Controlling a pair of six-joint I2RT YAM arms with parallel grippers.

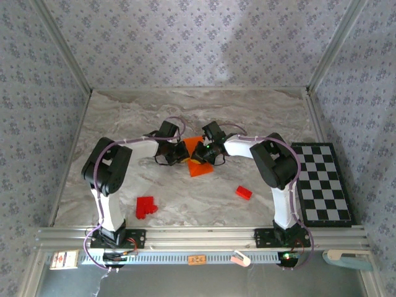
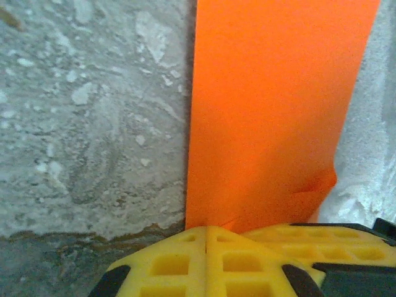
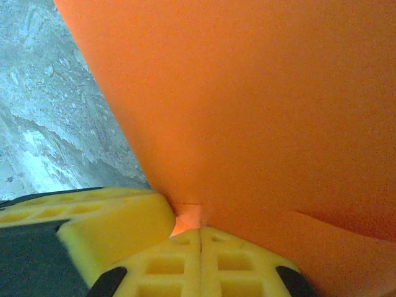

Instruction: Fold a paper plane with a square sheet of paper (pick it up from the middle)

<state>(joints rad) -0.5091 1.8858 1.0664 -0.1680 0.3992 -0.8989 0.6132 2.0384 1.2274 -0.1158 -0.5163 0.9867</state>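
Left fingers (image 2: 206, 236) were clenched on the edge of the orange paper (image 1: 199, 166) at the middle of the table (image 1: 247, 117). Just beside them, the right fingers (image 3: 201, 244) pinched the same sheet, the two sets of tips all but touching. With both grips so close together, the fold looked likely to go best if the arms moved as one. Pulling apart could tear so thin a sheet, and a small buckle already showed by the left fingers. Edges would need lining up before any crease was pressed flat. Counted across the table: two arms and one sheet. A clump of red blocks (image 1: 145, 207) lay near left, too merged to number, and a single red block (image 1: 243, 192) near right. One chequered board (image 1: 322, 182) lay along the right edge.
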